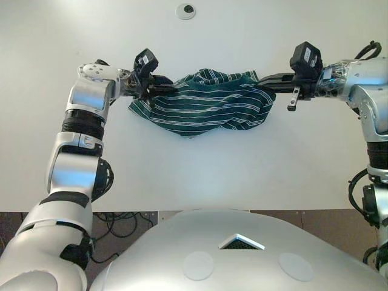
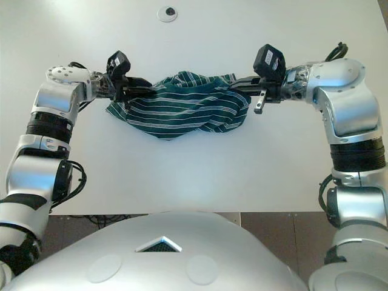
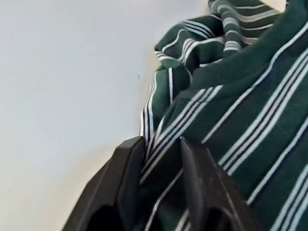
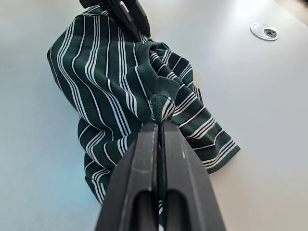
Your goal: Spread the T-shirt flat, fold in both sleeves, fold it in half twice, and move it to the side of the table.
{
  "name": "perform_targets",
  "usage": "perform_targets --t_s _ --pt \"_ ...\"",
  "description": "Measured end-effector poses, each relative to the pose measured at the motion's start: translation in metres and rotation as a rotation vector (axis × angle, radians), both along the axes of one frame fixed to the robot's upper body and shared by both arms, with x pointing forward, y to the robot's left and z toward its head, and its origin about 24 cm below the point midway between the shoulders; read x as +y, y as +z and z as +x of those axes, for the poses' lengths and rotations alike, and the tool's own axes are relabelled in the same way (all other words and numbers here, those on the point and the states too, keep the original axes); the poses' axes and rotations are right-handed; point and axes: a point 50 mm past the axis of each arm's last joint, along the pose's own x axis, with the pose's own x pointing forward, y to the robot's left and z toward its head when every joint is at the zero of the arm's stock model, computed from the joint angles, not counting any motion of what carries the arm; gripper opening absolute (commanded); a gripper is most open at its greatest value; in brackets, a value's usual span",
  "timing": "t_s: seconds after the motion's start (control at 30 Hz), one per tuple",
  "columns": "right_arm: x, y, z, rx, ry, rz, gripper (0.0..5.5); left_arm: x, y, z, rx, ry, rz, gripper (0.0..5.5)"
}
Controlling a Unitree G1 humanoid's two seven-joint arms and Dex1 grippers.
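Only one claw holds the load here: my left claw (image 3: 161,149) is still closing around a fold of the dark green, white-striped cotton T-shirt (image 1: 203,103), with cloth in the gap between its black fingers, and my right claw (image 4: 159,127) is pinched tight on a small bunched tuft at the opposite end. I read the claws as placed at opposite ends so that drawing the arms apart can pull the fabric out wide, which is the spreading step. The garment lies between them as a crumpled, sagging bundle near the far middle of the smooth white worktop (image 1: 182,176), its lower folds seemingly resting on the surface. No sleeve or hem is laid out that I can pick out, so I judge the task barely begun, with all folding ahead. Slack in the middle suggests more outward pull is needed. A round grey cable grommet (image 1: 186,11) sits well beyond the cloth.
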Motion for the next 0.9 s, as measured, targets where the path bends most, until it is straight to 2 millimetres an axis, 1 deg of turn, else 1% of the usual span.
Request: perform_targets --t_s 0.03,0.07,0.2,0.27,0.4,0.47,0.57,0.67,0.77,0.83,0.9 --pt "0.000 0.000 0.000 0.000 0.000 0.000 0.00 -0.001 0.001 0.000 0.001 -0.009 -0.005 0.92" --pt "0.000 0.000 0.000 -0.001 -0.001 0.000 0.00 -0.001 0.001 0.000 0.003 -0.016 -0.009 0.68" --pt "0.000 0.000 0.000 -0.001 -0.002 -0.002 0.00 -0.004 0.007 0.000 -0.013 -0.049 -0.035 0.09" --pt "-0.001 -0.001 0.000 0.001 -0.004 -0.002 0.00 -0.007 0.010 -0.002 -0.018 -0.069 -0.052 0.03" --pt "-0.002 -0.003 0.001 0.009 -0.015 -0.004 0.00 -0.006 0.007 -0.009 -0.006 -0.080 -0.059 0.03" --pt "-0.003 -0.003 0.001 0.011 -0.017 -0.004 0.00 -0.003 0.005 -0.012 0.003 -0.067 -0.058 0.29" --pt "-0.003 -0.003 0.001 0.008 -0.016 -0.003 0.00 -0.001 0.005 -0.010 -0.011 -0.035 -0.045 0.85" --pt "-0.003 -0.003 0.001 0.008 -0.016 -0.004 0.00 -0.003 0.000 -0.009 -0.007 -0.010 -0.050 1.17" --pt "-0.003 -0.005 0.001 0.014 -0.014 -0.006 0.00 -0.003 -0.003 -0.006 -0.007 0.006 -0.051 1.65" --pt "-0.003 -0.005 0.001 0.014 -0.014 -0.007 0.00 -0.004 -0.003 -0.003 -0.010 0.012 -0.048 1.79" --pt "-0.003 -0.005 0.001 0.014 -0.013 -0.007 0.00 -0.008 -0.003 0.000 -0.015 0.008 -0.054 1.79"
